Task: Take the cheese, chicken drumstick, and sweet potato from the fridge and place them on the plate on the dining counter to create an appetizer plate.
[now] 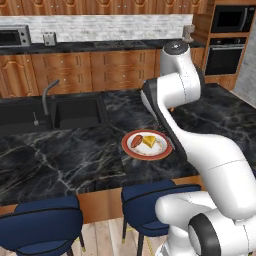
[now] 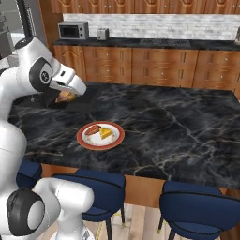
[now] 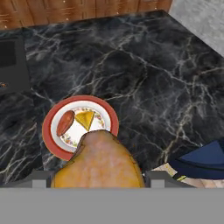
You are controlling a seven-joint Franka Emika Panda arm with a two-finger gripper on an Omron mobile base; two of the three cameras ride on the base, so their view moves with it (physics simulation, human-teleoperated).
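Chicken drumstick sits clamped in the gripper, golden-brown, large and close in the hand view, its far end overlapping the near rim of the plate below. From the right base view the same lump shows as a small orange-brown patch just under the white wrist, above the dining counter and behind the plate, toward the sink side.

Plate rests flat on the black marble top, near the front edge above the stools. On it: sweet potato, reddish oval, and cheese, yellow wedge, side by side, close enough that I cannot tell whether they touch. Left base view confirms both, sweet potato on the left, cheese on the right, red rim showing all round except where the arm crosses it.

Fingertips themselves are hidden behind the drumstick; only grey stubs at either side of it show in the hand view.

Blue stools stand tucked under the counter's front edge. Black sink with tap is set in the counter, left of the plate in the left base view. Wooden wall cabinets, a microwave and toaster along the back
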